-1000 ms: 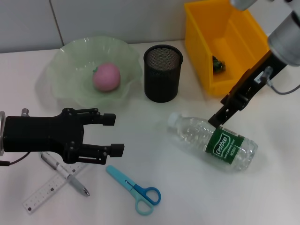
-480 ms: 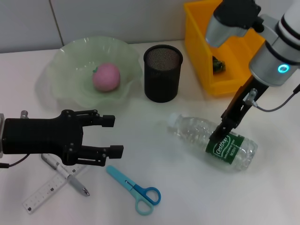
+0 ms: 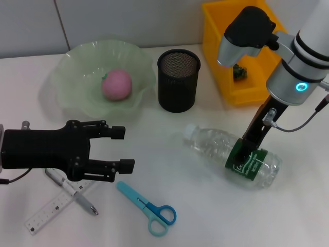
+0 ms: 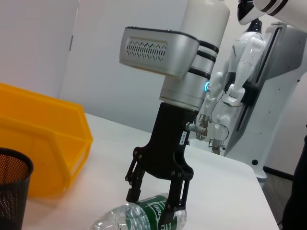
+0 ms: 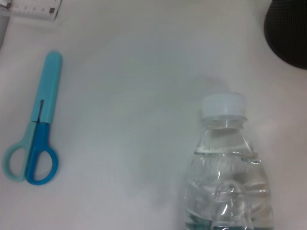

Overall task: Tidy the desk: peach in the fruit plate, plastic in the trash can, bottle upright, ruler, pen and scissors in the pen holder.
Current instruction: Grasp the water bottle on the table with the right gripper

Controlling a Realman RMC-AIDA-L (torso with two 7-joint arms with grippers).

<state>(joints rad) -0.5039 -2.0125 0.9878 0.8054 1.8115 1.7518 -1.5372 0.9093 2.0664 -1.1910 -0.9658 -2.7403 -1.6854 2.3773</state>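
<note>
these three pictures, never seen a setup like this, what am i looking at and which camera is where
It is a two-armed robot tidying a desk. The wide picture comes from a camera on its head, looking down. The other two come from cameras on its wrists.

The right gripper has its fingers open on either side of a water bottle lying on its side; the left wrist view shows the same reach from the side. The right wrist view looks down on the bottle's cap end. The left gripper is open, holds nothing, and is above the table near a pen and a ruler.

Also there: blue scissors, a black mesh pen holder, a pink peach in a green fruit plate, and a yellow bin.
</note>
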